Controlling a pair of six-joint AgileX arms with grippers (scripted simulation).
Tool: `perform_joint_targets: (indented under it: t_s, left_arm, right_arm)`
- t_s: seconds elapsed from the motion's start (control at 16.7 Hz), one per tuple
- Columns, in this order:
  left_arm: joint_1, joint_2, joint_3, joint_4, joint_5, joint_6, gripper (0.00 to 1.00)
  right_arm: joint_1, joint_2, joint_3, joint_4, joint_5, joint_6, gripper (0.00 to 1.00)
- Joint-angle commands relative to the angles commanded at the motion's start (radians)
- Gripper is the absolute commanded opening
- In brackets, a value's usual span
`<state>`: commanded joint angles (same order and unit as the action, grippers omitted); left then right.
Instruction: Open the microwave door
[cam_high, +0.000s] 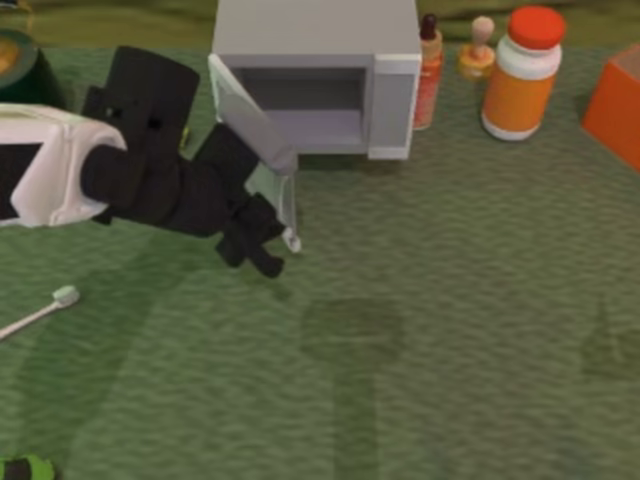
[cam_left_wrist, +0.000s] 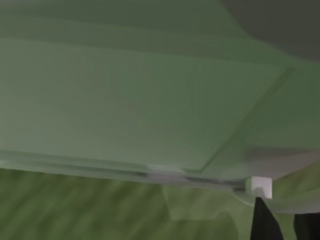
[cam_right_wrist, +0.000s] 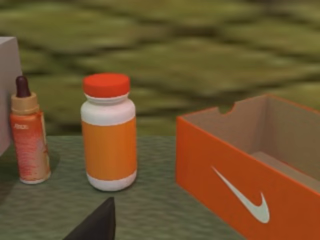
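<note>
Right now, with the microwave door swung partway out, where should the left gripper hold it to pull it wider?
Grip the pale handle on the free edge of the microwave door, farthest from the hinge. Come from the table's front: that edge juts forward, and the left gripper sits beside it.

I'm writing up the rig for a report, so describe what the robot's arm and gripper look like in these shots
In the top view the left arm has a glossy white rounded shell segment near the picture's left edge, then blocky matte black links toward the wrist. The left gripper is all black, with slim, tapered fingers. No cables or markings show. The right arm is absent there; its wrist view shows only a dark pointed tip.
</note>
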<state>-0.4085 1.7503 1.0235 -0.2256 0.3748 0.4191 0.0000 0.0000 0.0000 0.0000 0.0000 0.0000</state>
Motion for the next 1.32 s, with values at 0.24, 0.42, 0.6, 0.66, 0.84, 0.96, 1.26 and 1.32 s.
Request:
perform_joint_targets:
  t_s: [0.24, 0.42, 0.6, 0.66, 0.84, 0.96, 1.26, 1.32]
  left_arm:
    - [0.019, -0.002, 0.004, -0.016, 0.021, 0.040, 0.00]
    - [0.035, -0.004, 0.006, -0.029, 0.040, 0.074, 0.00]
    - [0.039, -0.004, 0.006, -0.033, 0.044, 0.081, 0.00]
    - [0.039, -0.004, 0.006, -0.033, 0.044, 0.081, 0.00]
    - [0.039, -0.004, 0.006, -0.033, 0.044, 0.081, 0.00]
    - [0.039, -0.004, 0.006, -0.033, 0.044, 0.081, 0.00]
    - [0.039, -0.004, 0.006, -0.033, 0.044, 0.081, 0.00]
    - [0.039, -0.004, 0.006, -0.033, 0.044, 0.081, 0.00]
  right_arm:
    - [0.000, 0.000, 0.000, 0.000, 0.000, 0.000, 1.00]
    - [0.000, 0.000, 0.000, 0.000, 0.000, 0.000, 1.00]
    - [0.000, 0.000, 0.000, 0.000, 0.000, 0.000, 1.00]
    - [0.000, 0.000, 0.000, 0.000, 0.000, 0.000, 1.00]
    - [0.000, 0.000, 0.000, 0.000, 0.000, 0.000, 1.00]
    - [0.000, 0.000, 0.000, 0.000, 0.000, 0.000, 1.00]
    - [0.000, 0.000, 0.000, 0.000, 0.000, 0.000, 1.00]
    - [0.000, 0.000, 0.000, 0.000, 0.000, 0.000, 1.00]
